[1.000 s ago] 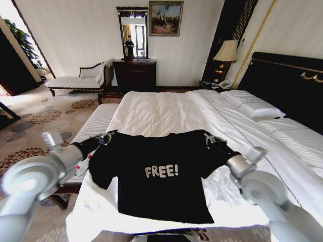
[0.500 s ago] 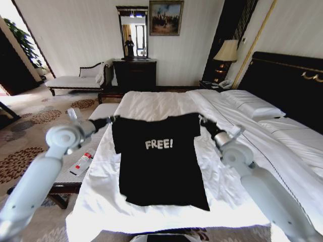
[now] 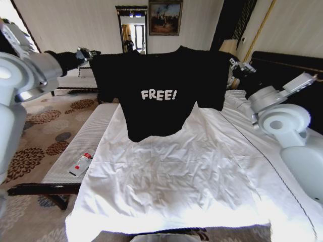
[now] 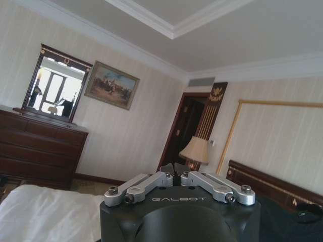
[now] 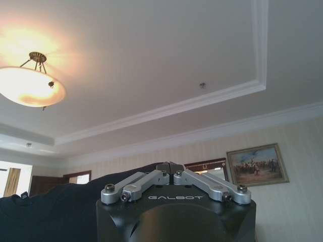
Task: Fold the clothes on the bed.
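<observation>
Head view: the soft black T-shirt (image 3: 159, 96) with white "FREE!" lettering hangs spread in the air above the large white-sheeted bed (image 3: 176, 176), left claw (image 3: 90, 53) clamped on its left shoulder, right claw (image 3: 237, 64) clamped on its right shoulder.

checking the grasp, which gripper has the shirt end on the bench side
The left gripper. It pinches the black T-shirt at the shoulder above the striped bench; the right gripper holds the other shoulder, toward the dark headboard.
</observation>
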Motion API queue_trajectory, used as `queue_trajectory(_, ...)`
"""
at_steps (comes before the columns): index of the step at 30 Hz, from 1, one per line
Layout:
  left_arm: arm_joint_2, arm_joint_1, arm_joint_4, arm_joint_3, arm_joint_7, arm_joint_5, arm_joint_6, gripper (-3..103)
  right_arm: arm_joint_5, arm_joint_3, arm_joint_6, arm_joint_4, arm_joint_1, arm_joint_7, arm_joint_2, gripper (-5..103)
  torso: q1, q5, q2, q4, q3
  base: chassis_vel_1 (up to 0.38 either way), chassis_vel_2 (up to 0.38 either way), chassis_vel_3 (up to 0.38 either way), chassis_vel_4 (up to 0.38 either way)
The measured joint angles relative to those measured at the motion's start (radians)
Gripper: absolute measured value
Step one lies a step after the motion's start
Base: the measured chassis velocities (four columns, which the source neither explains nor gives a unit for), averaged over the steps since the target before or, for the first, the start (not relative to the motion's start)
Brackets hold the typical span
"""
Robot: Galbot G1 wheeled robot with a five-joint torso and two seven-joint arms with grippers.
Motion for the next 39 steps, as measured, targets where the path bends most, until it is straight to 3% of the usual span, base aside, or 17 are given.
queue_trajectory(4,0.028,0.337,-0.247,-0.277,-0.015,-0.048,-0.007,2,-0.005,0.130,-0.032,0.150,-0.205,0.009,0.044,0,0.000,-0.0004,0.000,-0.0005,0.000,0.000,0.000,0.000,0.000)
queue_trajectory(5,0.028,0.337,-0.247,-0.277,-0.015,-0.048,-0.007,2,-0.005,0.130,-0.032,0.150,-0.205,0.009,0.044,0,0.000,-0.0004,0.000,-0.0005,0.000,0.000,0.000,0.000,0.000)
queue_trajectory(9,0.031,0.523,-0.454,-0.541,-0.034,-0.210,-0.007,2,0.031,0.345,-0.081,0.316,-0.400,-0.055,0.056,0,0.000,0.0001,0.000,-0.0011,0.000,0.000,0.000,0.000,0.000)
queue_trajectory(10,0.031,0.523,-0.454,-0.541,-0.034,-0.210,-0.007,2,0.031,0.345,-0.081,0.316,-0.400,-0.055,0.056,0,0.000,0.0001,0.000,-0.0011,0.000,0.000,0.000,0.000,0.000)
queue_trajectory(13,0.061,0.573,-0.530,-0.794,-0.039,-0.394,-0.009,2,0.135,0.588,-0.107,0.385,-0.534,-0.079,0.034,0,0.000,0.0004,0.000,-0.0012,0.000,0.000,0.000,0.000,0.000)
queue_trajectory(14,0.061,0.573,-0.530,-0.794,-0.039,-0.394,-0.009,2,0.135,0.588,-0.107,0.385,-0.534,-0.079,0.034,0,0.000,0.0004,0.000,-0.0012,0.000,0.000,0.000,0.000,0.000)
queue_trajectory(17,0.103,0.570,-0.535,-0.963,-0.040,-0.568,-0.022,2,0.277,0.800,-0.123,0.388,-0.533,-0.057,-0.031,0,0.000,0.0000,0.000,-0.0005,0.000,0.000,0.000,0.000,0.000)
queue_trajectory(21,0.146,0.554,-0.494,-1.039,-0.037,-0.639,-0.026,2,0.375,0.907,-0.141,0.387,-0.487,-0.042,-0.110,0,0.000,0.0000,0.000,-0.0005,0.000,0.000,0.000,0.000,0.000)
queue_trajectory(24,0.153,0.537,-0.457,-0.988,-0.037,-0.608,-0.017,2,0.369,0.895,-0.159,0.386,-0.468,-0.029,-0.127,0,0.000,0.0000,0.000,-0.0004,0.000,0.000,0.000,0.000,0.000)
queue_trajectory(27,0.104,0.543,-0.431,-0.799,-0.034,-0.427,0.025,2,0.259,0.719,-0.197,0.382,-0.467,0.012,-0.092,0,0.000,-0.0003,0.000,-0.0006,0.000,0.000,0.000,0.000,0.000)
queue_trajectory(28,0.104,0.543,-0.431,-0.799,-0.034,-0.427,0.025,2,0.259,0.719,-0.197,0.382,-0.467,0.012,-0.092,0,0.000,-0.0003,0.000,-0.0006,0.000,0.000,0.000,0.000,0.000)
queue_trajectory(32,-0.024,0.556,-0.333,-0.351,0.021,0.028,0.071,2,0.074,0.328,-0.270,0.312,-0.479,0.047,0.034,0,0.000,-0.0002,0.000,-0.0012,0.001,0.000,0.000,0.000,0.000)
queue_trajectory(33,-0.024,0.556,-0.333,-0.351,0.021,0.028,0.071,2,0.074,0.328,-0.270,0.312,-0.479,0.047,0.034,0,0.000,-0.0002,0.000,-0.0012,0.001,0.000,0.000,0.000,0.000)
queue_trajectory(34,-0.063,0.537,-0.263,-0.212,0.040,0.157,0.070,2,0.023,0.208,-0.273,0.249,-0.464,0.057,0.074,0,0.000,0.0002,0.000,-0.0010,0.001,0.000,0.000,0.000,0.000)
queue_trajectory(36,-0.130,0.500,-0.121,-0.024,0.070,0.333,0.063,2,-0.038,0.040,-0.274,0.137,-0.423,0.065,0.134,0,0.001,0.0003,-0.001,-0.0010,0.001,0.000,0.000,0.000,0.000)
queue_trajectory(38,-0.211,0.457,0.026,0.109,0.108,0.473,0.048,2,-0.072,-0.100,-0.268,-0.008,-0.356,0.068,0.193,0,0.001,-0.0003,-0.001,-0.0006,0.001,0.000,0.000,0.000,0.000)
queue_trajectory(39,-0.211,0.457,0.026,0.109,0.108,0.473,0.048,2,-0.072,-0.100,-0.268,-0.008,-0.356,0.068,0.193,0,0.001,-0.0003,-0.001,-0.0006,0.001,0.000,0.000,0.000,0.000)
